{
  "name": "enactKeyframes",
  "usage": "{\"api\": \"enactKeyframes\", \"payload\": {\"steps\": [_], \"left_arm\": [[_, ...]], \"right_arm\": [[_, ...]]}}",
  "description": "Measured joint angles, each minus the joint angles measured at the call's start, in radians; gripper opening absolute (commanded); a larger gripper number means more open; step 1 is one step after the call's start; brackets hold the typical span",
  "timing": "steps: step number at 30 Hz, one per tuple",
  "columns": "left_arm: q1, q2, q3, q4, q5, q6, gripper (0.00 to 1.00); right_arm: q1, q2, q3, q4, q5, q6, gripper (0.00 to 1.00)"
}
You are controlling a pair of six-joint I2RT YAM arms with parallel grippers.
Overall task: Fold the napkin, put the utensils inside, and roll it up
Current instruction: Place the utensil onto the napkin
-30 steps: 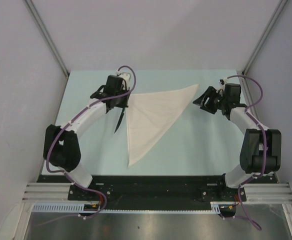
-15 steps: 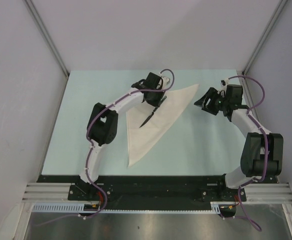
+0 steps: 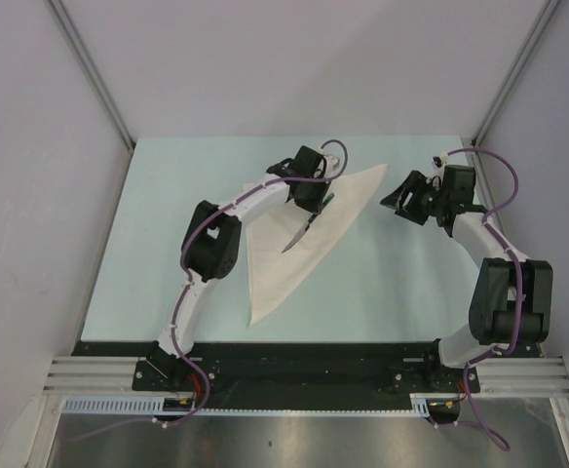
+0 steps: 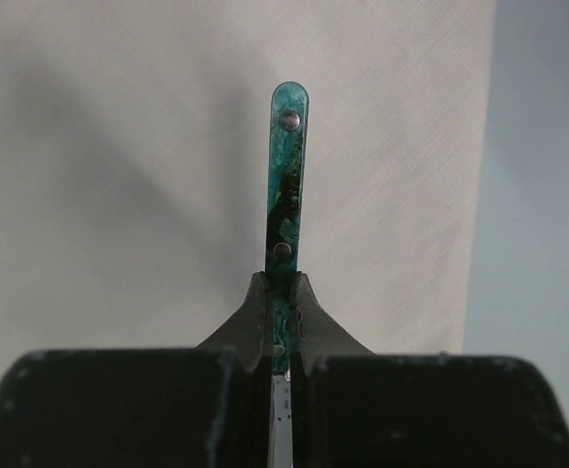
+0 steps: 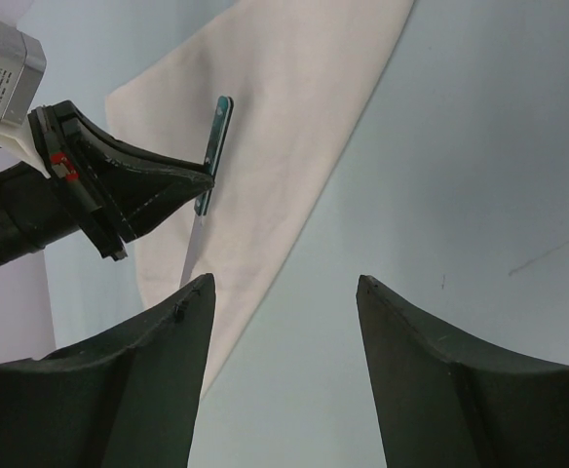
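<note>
Clamping the slim knife with a marbled green handle point(image 4: 286, 185) mid-length, the left gripper point(image 4: 281, 292) holds it over the folded white cloth napkin point(image 3: 270, 263), its blade sticking out past the fingers. The right gripper point(image 5: 284, 283) gapes near the napkin's corner.

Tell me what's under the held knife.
The folded napkin lies under the knife, shut in the left fingers. The knife covers the cloth right beneath it; contact can't be told.

- I see a pale blue-green surface point(image 3: 148, 253), evenly lit
- Plain greyish walls point(image 3: 294, 58) close it in on three sides
- Slim metal posts point(image 3: 91, 70) mark the far corners
</note>
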Motion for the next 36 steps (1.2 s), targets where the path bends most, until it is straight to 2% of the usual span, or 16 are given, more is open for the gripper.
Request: {"api": "enactKeyframes", "payload": {"steps": [7,23,24,25,26,28,29,32,34,36], "left_arm": [[-0.004,0.017,0.0,0.007,0.024,-0.065,0.0],[-0.032,0.037,0.0,0.037,0.06,-0.098,0.0],[-0.032,0.039,0.0,0.039,0.061,-0.099,0.03],[-0.032,0.041,0.0,0.039,0.063,-0.099,0.12],[-0.032,0.043,0.0,0.039,0.065,-0.099,0.36],[-0.032,0.047,0.0,0.039,0.067,-0.099,0.51],[-0.032,0.047,0.0,0.039,0.069,-0.108,0.65],[-0.032,0.047,0.003,0.041,0.084,-0.116,0.81],[-0.032,0.047,0.008,0.042,0.084,-0.125,0.87],[-0.032,0.043,0.008,0.041,0.083,-0.123,0.89]], "right_arm": [[-0.002,0.002,0.0,0.0,-0.001,0.0,0.65],[-0.005,0.002,-0.013,-0.002,-0.005,0.0,0.65],[-0.006,0.002,-0.013,-0.002,-0.006,-0.001,0.65],[-0.006,0.002,-0.013,-0.002,-0.007,-0.001,0.65],[-0.007,0.002,-0.013,-0.002,-0.007,-0.001,0.65],[-0.008,0.002,-0.013,-0.002,-0.007,-0.001,0.65],[-0.008,0.002,-0.013,-0.002,-0.006,-0.001,0.65],[-0.008,0.002,-0.013,0.001,-0.006,0.003,0.65],[-0.009,0.006,-0.013,0.016,-0.006,0.012,0.66],[-0.009,0.018,-0.013,0.034,-0.003,0.024,0.65]]}}
